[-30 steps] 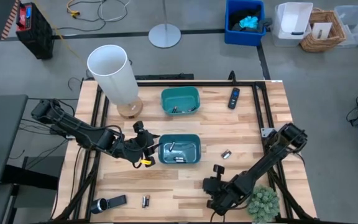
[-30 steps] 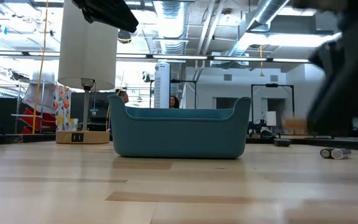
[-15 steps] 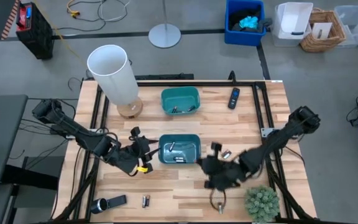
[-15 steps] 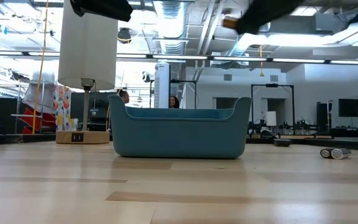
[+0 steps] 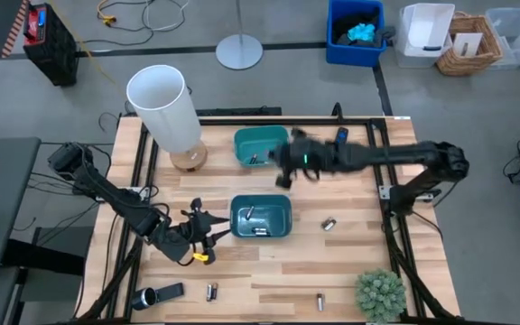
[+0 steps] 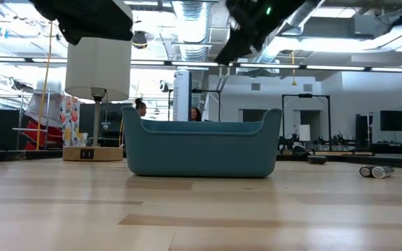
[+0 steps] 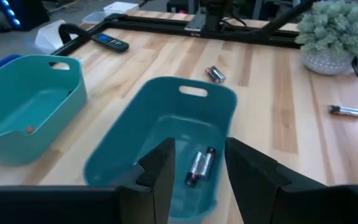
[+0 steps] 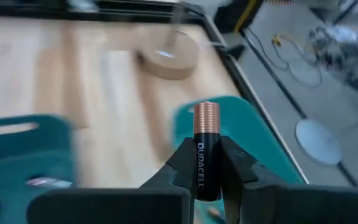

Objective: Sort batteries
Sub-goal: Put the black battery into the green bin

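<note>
The right hand (image 8: pixel 207 163) is clenched on one battery (image 8: pixel 205 149), a black cell with a copper top, which stands with its long axis upright between the two fingers. In the high view this hand (image 5: pixel 289 161) is in the upper middle of the frame, just at the right edge of the far teal bin (image 5: pixel 262 135). So the bin lies to the left of the hand, very near, and I judge that the coming move is a short shift over its rim and then a release.

The left hand (image 7: pixel 194 163) is released and holds nothing. It hovers at the left side of the near teal bin (image 5: pixel 260 201), where two batteries (image 7: pixel 200 165) lie side by side on the bottom.

Other cells are loose on the surface (image 5: pixel 359 253): a pair (image 5: pixel 329 223) right of the near bin, one (image 5: pixel 320 301) at the lower middle, and a pair (image 5: pixel 211 291) at the lower left
</note>
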`<state>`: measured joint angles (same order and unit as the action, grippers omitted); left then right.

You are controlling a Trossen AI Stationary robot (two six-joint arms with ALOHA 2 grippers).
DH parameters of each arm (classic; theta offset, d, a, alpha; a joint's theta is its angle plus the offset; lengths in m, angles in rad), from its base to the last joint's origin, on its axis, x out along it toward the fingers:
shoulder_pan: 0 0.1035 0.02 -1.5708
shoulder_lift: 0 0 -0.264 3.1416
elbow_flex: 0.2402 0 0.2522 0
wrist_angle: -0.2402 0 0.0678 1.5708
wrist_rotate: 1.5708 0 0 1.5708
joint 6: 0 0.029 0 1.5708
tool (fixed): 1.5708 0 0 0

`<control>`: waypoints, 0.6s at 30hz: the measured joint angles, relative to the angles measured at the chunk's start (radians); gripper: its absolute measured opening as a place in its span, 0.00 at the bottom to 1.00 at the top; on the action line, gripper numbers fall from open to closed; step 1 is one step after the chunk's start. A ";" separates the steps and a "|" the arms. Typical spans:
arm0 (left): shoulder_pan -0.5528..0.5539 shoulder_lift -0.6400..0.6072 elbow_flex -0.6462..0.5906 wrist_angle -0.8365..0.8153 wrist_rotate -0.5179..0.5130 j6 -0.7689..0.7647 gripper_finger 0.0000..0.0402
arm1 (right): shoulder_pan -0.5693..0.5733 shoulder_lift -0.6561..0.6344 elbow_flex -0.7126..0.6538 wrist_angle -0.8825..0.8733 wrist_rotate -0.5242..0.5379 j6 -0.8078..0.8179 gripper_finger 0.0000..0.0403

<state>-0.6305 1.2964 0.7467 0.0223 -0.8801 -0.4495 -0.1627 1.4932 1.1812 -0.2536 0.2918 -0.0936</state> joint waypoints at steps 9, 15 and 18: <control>-0.001 0.000 0.000 -0.001 -0.007 -0.002 0.33 | -0.265 0.086 0.001 0.089 -0.214 0.017 0.15; 0.017 0.000 0.000 -0.005 -0.011 -0.002 0.33 | -0.285 0.176 0.001 0.168 -0.242 0.039 0.17; 0.023 0.000 0.000 -0.008 -0.010 0.004 0.33 | -0.284 0.196 0.001 0.184 -0.242 0.040 0.21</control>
<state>-0.6071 1.2964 0.7471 0.0147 -0.8906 -0.4450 -0.4469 1.6890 1.1824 -0.0692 0.0502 -0.0532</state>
